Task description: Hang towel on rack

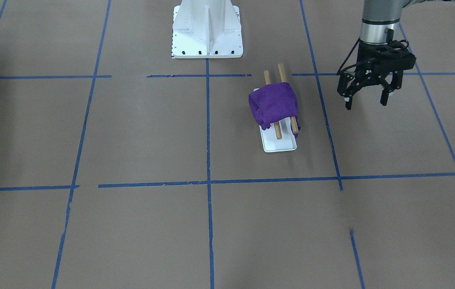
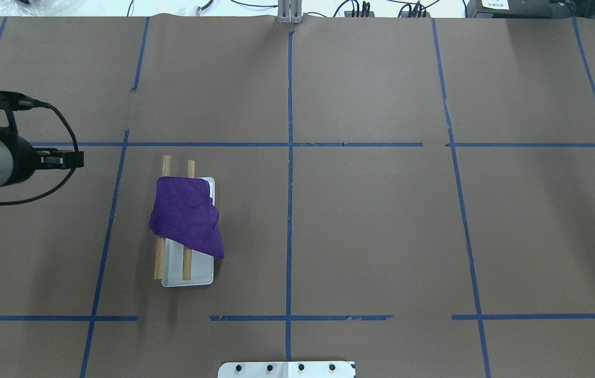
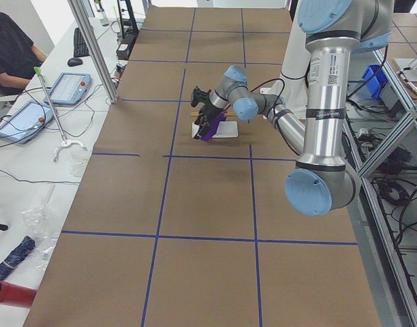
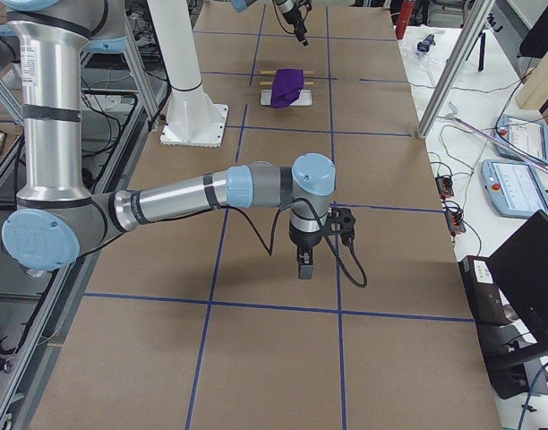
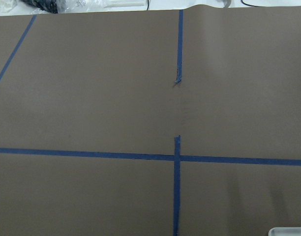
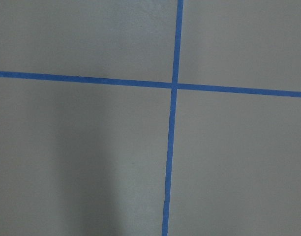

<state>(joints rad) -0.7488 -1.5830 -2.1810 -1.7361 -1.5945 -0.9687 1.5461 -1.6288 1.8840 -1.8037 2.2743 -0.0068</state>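
The purple towel (image 1: 274, 105) hangs draped over both wooden dowels of the rack (image 1: 278, 132), which stands on its white tray base (image 1: 279, 145). One towel corner droops over the tray's edge in the overhead view (image 2: 184, 215). My left gripper (image 1: 365, 102) is open and empty. It hovers above the table, apart from the rack, on the rack's side away from the table's centre. My right gripper (image 4: 305, 264) points down over bare table far from the rack. It shows only in the exterior right view, so I cannot tell whether it is open or shut.
The white robot pedestal (image 1: 207, 30) stands behind the rack at the table's middle. Blue tape lines (image 2: 289, 144) grid the brown table. A side table with tablets (image 3: 65, 88) and a seated person runs along the far edge.
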